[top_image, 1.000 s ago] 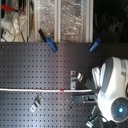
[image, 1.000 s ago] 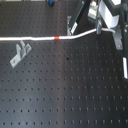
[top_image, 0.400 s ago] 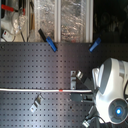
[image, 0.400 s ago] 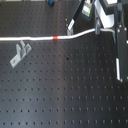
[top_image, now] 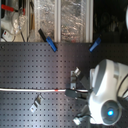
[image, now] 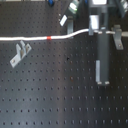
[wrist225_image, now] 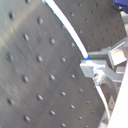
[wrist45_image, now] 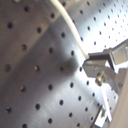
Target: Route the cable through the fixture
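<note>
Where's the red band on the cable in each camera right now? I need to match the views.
First exterior view: red band on the cable, upper left of middle, above the bracket.
Second exterior view: red band on the cable, just left of the gripper, up and right of the bracket.
First wrist view: not in it.
Second wrist view: not in it.
Shared landmark: the bracket, in both exterior views.

one white cable [image: 30,38] — some metal brackets [image: 19,54] — two blue clamps [top_image: 48,41] — one arm [top_image: 106,90]
</note>
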